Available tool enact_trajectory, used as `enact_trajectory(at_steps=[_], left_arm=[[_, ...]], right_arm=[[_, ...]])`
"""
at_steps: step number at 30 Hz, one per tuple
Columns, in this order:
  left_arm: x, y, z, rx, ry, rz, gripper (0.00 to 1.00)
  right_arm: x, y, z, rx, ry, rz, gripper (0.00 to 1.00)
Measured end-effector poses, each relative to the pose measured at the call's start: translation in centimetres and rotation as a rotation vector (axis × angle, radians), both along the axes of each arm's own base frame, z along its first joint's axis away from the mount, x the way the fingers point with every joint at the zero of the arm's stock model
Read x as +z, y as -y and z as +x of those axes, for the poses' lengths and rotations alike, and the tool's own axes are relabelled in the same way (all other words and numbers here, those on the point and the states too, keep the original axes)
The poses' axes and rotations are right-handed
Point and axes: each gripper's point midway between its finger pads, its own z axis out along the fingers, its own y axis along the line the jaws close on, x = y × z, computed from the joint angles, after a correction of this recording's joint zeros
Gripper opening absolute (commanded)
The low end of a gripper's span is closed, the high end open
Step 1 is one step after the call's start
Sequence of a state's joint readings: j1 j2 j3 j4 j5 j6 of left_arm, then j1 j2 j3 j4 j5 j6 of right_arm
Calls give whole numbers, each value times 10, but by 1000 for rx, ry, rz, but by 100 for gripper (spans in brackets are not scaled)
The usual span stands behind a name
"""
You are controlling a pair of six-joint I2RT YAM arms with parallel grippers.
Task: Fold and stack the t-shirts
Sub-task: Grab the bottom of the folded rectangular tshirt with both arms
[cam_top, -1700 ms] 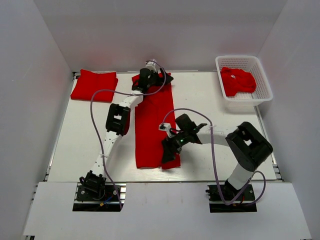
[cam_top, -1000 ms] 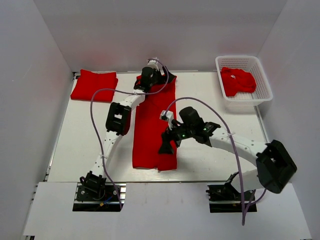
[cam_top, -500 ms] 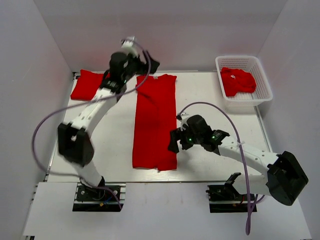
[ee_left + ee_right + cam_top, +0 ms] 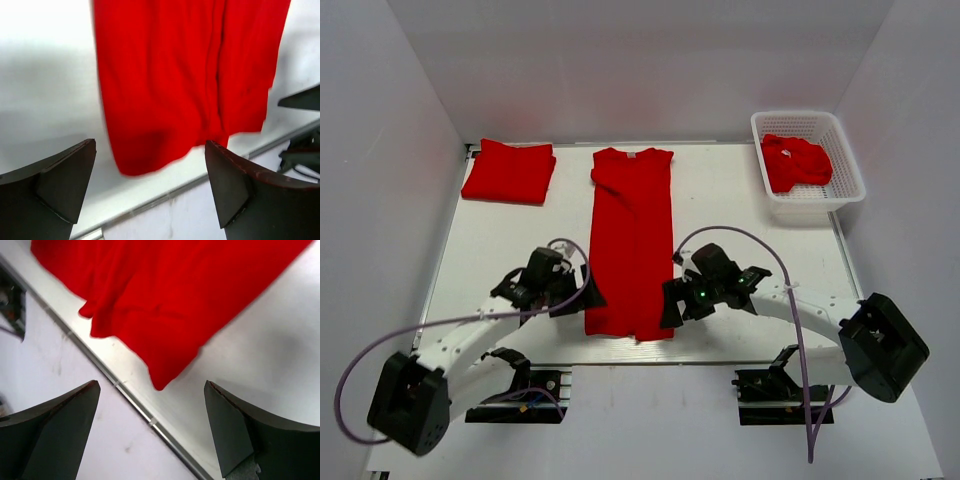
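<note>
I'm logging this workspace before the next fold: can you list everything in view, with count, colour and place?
long t-shirt: one, red, flat down the middle of the table, sides folded in
folded t-shirt: at least one, red, far left corner of the table
crumpled t-shirt: one, red, inside the basket
basket: one, white mesh, far right
table: one, white
left claw: one, black, open and empty, at the long t-shirt's near left corner
right claw: one, black, open and empty, at its near right corner

Plain bright red t-shirts [image 4: 632,240], white mesh basket [image 4: 795,114], white table [image 4: 750,210]; black-and-white arms [image 4: 810,302] — purple cables [image 4: 725,229]
</note>
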State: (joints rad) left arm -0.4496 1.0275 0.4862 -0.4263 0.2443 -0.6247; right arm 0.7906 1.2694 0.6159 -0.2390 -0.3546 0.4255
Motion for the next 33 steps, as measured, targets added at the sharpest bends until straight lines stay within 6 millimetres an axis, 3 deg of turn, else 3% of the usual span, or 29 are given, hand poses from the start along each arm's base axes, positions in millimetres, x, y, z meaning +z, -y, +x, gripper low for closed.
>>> enact_trajectory(at_steps=[7,10,13,16,19,20,23,24,29,33], left_arm=[[-12,-6,-39,-2,-55,-35,100],[-20,-7,-46,3,-93,-27,100],[-21,-3,-43,-7,-97,-39,93],[-23,3,-41,-17,-103,-56,76],[-27,5,-41,-25,-110,-61,51],[-31,3,-43,-26,-116,-55,46],[-37,0,-48,-29,-134,-43,19],[-39,0,-50,-30,-142,-41,2],[-40,1,-53,-48,-143,-53,0],[-35,2,-54,-63,-120,-64,0]], right_arm=[[-19,2,-28,41,-141,14,88],[-18,-5,-28,44,-157,47,88],[-17,-9,-27,38,-163,73,86],[-18,-13,-25,33,-166,83,85],[-20,-15,-23,27,-171,87,67],[-21,-15,-23,24,-171,84,39],[-30,-14,-20,0,-181,56,7],[-33,-13,-20,-5,-186,47,0],[-39,-9,-23,-20,-206,27,0],[-30,-11,-23,-4,-184,55,0]])
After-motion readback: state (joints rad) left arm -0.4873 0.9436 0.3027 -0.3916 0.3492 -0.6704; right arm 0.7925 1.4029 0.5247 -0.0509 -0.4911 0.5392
